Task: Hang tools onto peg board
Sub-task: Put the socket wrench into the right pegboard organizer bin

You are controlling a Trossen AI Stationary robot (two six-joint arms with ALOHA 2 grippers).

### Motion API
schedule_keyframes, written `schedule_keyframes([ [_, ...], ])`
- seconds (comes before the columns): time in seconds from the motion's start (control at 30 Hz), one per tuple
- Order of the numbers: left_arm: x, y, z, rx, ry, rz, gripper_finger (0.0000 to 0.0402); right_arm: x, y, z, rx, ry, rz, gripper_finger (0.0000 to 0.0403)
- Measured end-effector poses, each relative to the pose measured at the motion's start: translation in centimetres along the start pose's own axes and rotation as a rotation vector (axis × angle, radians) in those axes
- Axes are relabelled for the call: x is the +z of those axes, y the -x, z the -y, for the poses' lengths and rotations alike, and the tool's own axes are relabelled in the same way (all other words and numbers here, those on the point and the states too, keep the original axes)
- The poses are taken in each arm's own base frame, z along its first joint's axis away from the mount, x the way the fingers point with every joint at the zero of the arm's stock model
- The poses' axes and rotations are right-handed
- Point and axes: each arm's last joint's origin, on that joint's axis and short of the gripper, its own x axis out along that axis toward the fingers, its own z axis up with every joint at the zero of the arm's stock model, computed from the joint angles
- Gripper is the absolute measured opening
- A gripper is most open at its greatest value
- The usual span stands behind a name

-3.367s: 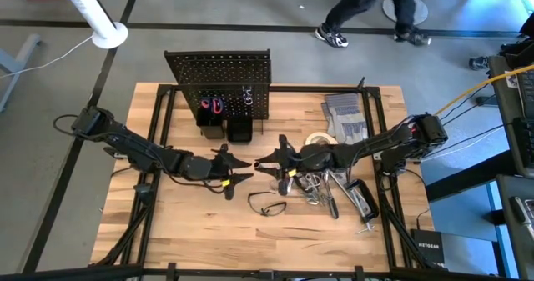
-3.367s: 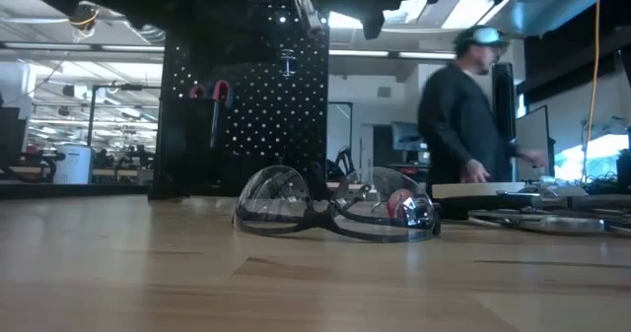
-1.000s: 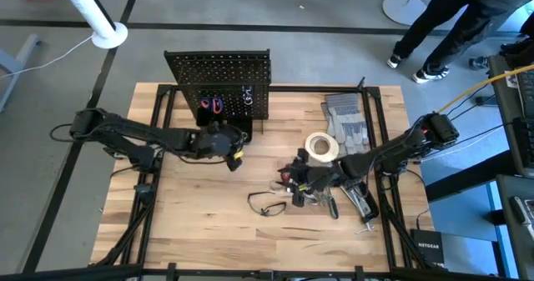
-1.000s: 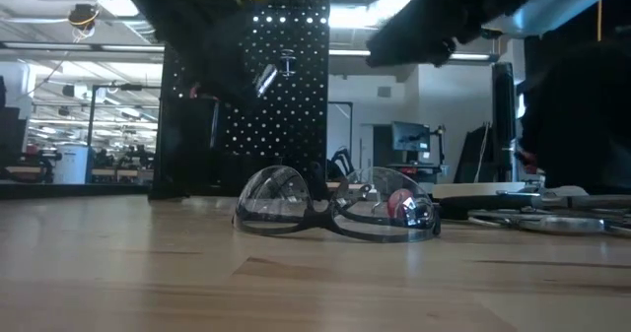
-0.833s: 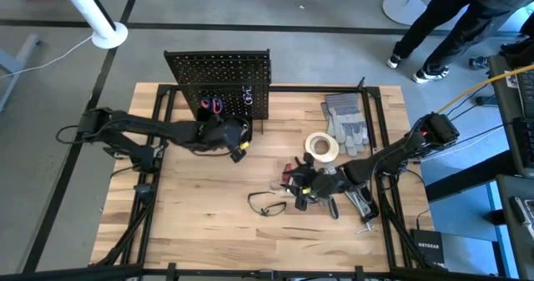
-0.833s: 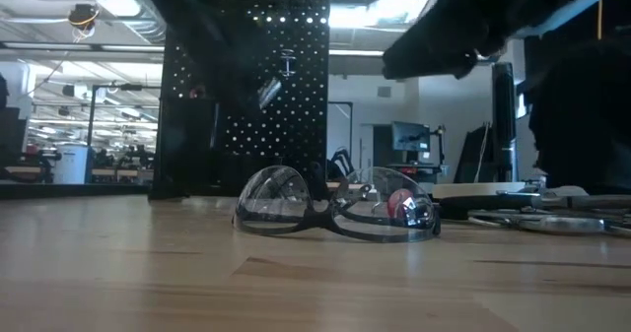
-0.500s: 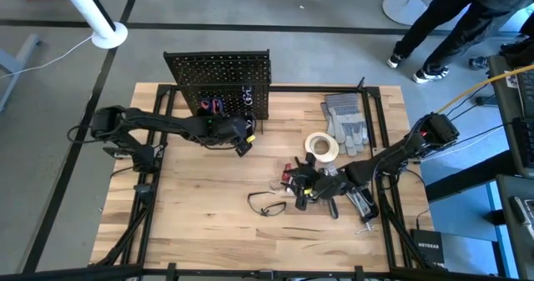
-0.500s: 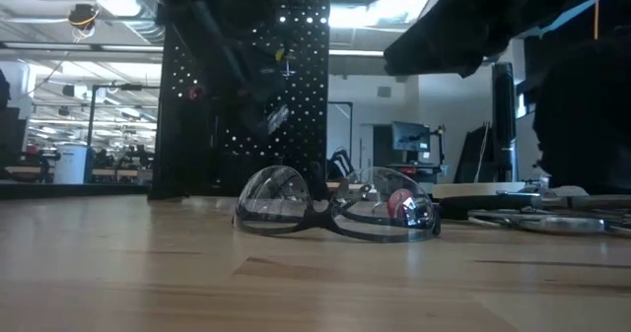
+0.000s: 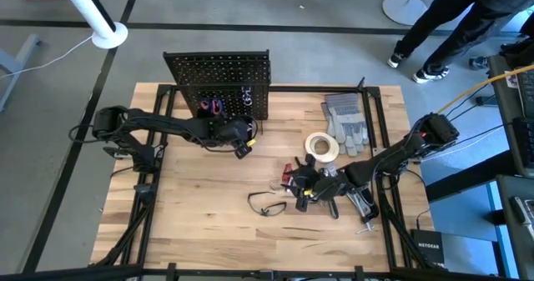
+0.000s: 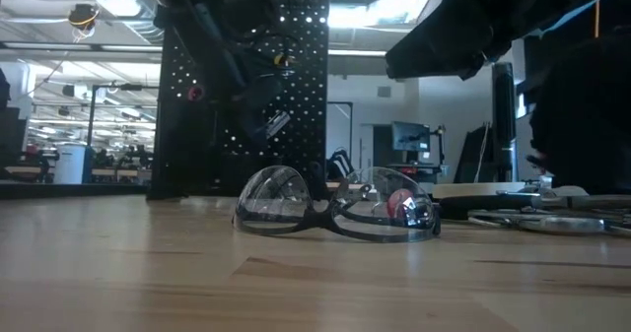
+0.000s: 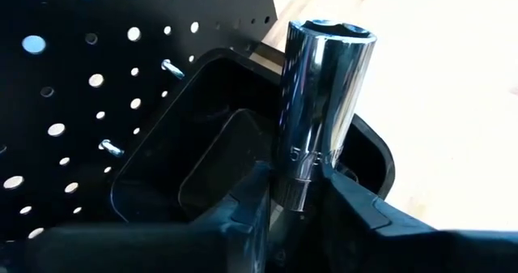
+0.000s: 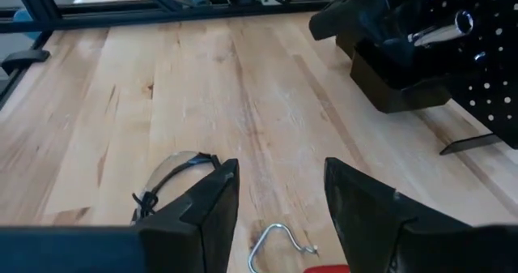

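Note:
The black peg board [image 9: 219,81] stands upright at the table's far side, with red-handled scissors standing in the left of the small black bins at its foot. My left gripper [image 9: 242,139] is in front of the right bin [image 11: 243,143], shut on a chrome socket [image 11: 324,103]. My right gripper [image 9: 292,183] hangs open over the table's middle, its fingers [image 12: 214,200] apart with nothing between them. The safety glasses [image 9: 267,204] lie on the wood just before it, resting on their lenses and frame [image 10: 335,209]. My left gripper pinches the socket's narrow lower end [image 11: 295,192] between its two fingers. It comes from the table's left, slanting down toward the peg board. The socket sticks out forward past the fingertips, its open wide end [image 11: 332,28] farthest out. It hangs clear above the bin [image 12: 401,78].
A white tape roll [image 9: 321,146] and grey gloves [image 9: 345,118] lie at the far right. A heap of metal tools [image 9: 325,189] and a silver clamp [image 9: 363,199] lie under my right arm. A silver hook [image 12: 279,236] lies below the right fingers. A person's legs [image 9: 450,22] show beyond the table.
My left gripper has carried the socket toward the peg board, sinking and tipping further down, and has stopped over the right bin. The socket stays in its fingers.

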Motion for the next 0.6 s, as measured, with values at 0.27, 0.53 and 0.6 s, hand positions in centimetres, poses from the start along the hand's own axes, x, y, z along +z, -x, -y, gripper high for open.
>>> schedule_keyframes([
  [0.27, -0.08, -0.01, -0.03, 0.002, -0.014, -0.007, 0.0097, -0.25, -0.22, -0.07, -0.002, 0.002, -0.007, 0.0182],
  [0.53, -0.22, 0.01, -0.08, 0.007, -0.021, -0.020, 0.0115, -0.25, -0.23, -0.06, -0.002, 0.002, -0.007, 0.0182],
  [0.6, -0.22, 0.02, -0.08, 0.007, -0.020, -0.019, 0.0115, -0.25, -0.23, -0.06, -0.002, 0.002, -0.007, 0.0182],
])
